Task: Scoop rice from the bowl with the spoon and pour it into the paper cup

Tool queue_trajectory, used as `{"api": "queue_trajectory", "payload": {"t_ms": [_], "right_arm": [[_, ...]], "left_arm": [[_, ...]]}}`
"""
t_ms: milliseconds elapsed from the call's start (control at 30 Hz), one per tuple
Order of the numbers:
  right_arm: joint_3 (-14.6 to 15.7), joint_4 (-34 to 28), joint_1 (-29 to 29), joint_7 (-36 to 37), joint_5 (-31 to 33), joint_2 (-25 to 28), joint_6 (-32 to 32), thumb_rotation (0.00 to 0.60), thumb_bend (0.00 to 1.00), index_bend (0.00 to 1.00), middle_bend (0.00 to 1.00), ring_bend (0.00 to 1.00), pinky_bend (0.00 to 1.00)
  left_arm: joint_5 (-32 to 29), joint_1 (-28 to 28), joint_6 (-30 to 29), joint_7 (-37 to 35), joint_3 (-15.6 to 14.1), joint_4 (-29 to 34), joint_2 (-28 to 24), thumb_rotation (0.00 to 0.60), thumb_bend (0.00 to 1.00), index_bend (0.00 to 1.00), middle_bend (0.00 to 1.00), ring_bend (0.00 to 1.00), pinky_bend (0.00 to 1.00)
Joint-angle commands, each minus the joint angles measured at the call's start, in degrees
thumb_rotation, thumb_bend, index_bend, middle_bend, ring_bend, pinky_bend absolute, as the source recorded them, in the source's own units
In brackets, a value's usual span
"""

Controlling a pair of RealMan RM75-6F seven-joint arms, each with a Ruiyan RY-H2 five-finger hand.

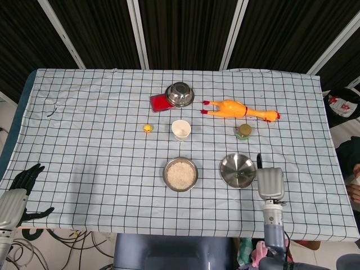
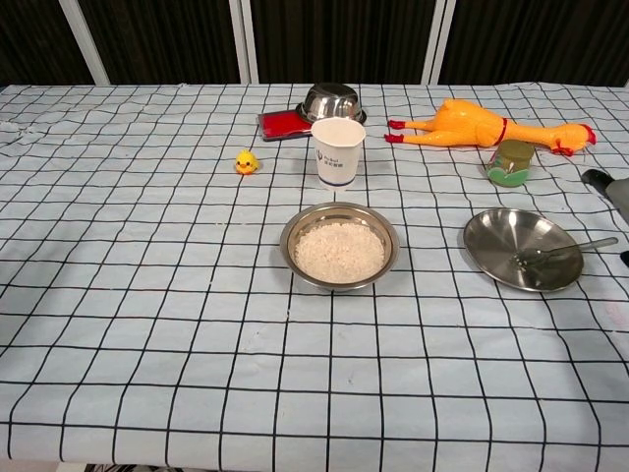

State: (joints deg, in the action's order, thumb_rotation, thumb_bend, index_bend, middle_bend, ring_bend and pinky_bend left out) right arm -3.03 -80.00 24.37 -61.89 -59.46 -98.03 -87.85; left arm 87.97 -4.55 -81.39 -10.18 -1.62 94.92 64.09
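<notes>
The steel bowl of rice [image 1: 180,174] [image 2: 339,248] sits at the table's middle front. Just behind it stands the white paper cup [image 1: 181,130] [image 2: 337,150]. The spoon [image 2: 560,249] lies with its scoop in the flat steel plate [image 1: 236,170] [image 2: 521,248], and its handle points right over the rim. My right hand [image 1: 269,182] [image 2: 611,187] hovers beside the plate's right edge, thumb stretched out, and the handle's tip shows free of it. My left hand [image 1: 21,183] hangs off the table's front left corner with its fingers spread, holding nothing.
A rubber chicken [image 1: 241,109] [image 2: 482,125] lies at the back right, with a small green jar [image 1: 243,131] [image 2: 511,162] in front of it. A tiny yellow duck [image 1: 147,128] [image 2: 246,162] is left of the cup. An upturned steel bowl [image 1: 180,94] rests on a red item [image 1: 160,103].
</notes>
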Motion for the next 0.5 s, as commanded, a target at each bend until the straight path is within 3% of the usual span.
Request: {"api": "queue_trajectory", "payload": {"t_ms": [33,100,200,300,367,467,500], "right_arm": [[1.03,-1.96,-1.01,1.57,-2.28,1.9,-1.15,0.6,0.28,0.11,0.99,1.0,1.0],[2.15,-3.54,-1.79,3.0,-4.61,3.95,-2.29,0.6,0.27,0.11,0.95,1.0,0.99],[4.18,-5.74,-2.84,4.99,-8.38,7.61,-3.81,0.6,0.27,0.06,0.79,0.9,0.88],[6.76,-8.57,-4.56,8.78,-13.32,13.47,-6.34,0.6,0.26,0.0,0.52,0.65,0.63],[8.24,-10.51,-5.96,12.52,-15.95,17.63,-7.89,0.6,0.24,0.0,0.3,0.41,0.43],[10.5,-14.02,-8.03,20.43,-18.35,24.24,-8.51,0.6,0.19,0.0,0.09,0.14,0.25],[11.29,-15.16,-8.64,23.26,-18.94,26.42,-8.34,0.6,0.17,0.0,0.06,0.1,0.24]], "left_arm": [[0.2,-0.04,-0.01,0.29,-0.06,-0.21,0.02,0.6,0.01,0.0,0.0,0.0,0.0],[0.49,-0.04,-0.09,0.5,-0.17,-0.37,0.0,0.6,0.01,0.0,0.0,0.0,0.0],[0.93,0.05,-0.49,0.84,-0.27,-0.69,-0.02,0.6,0.01,0.0,0.0,0.0,0.0],[1.48,0.18,-1.27,2.15,-0.19,-1.6,0.11,0.6,0.01,0.0,0.0,0.0,0.0],[1.72,0.27,-1.98,4.33,0.07,-2.74,0.47,0.6,0.01,0.0,0.0,0.0,0.0],[1.2,0.49,-2.5,7.06,0.44,-3.61,1.1,0.6,0.01,0.0,0.0,0.0,0.0],[0.82,0.6,-2.64,8.21,0.61,-3.86,1.23,0.6,0.01,0.0,0.0,0.0,0.0]]}}
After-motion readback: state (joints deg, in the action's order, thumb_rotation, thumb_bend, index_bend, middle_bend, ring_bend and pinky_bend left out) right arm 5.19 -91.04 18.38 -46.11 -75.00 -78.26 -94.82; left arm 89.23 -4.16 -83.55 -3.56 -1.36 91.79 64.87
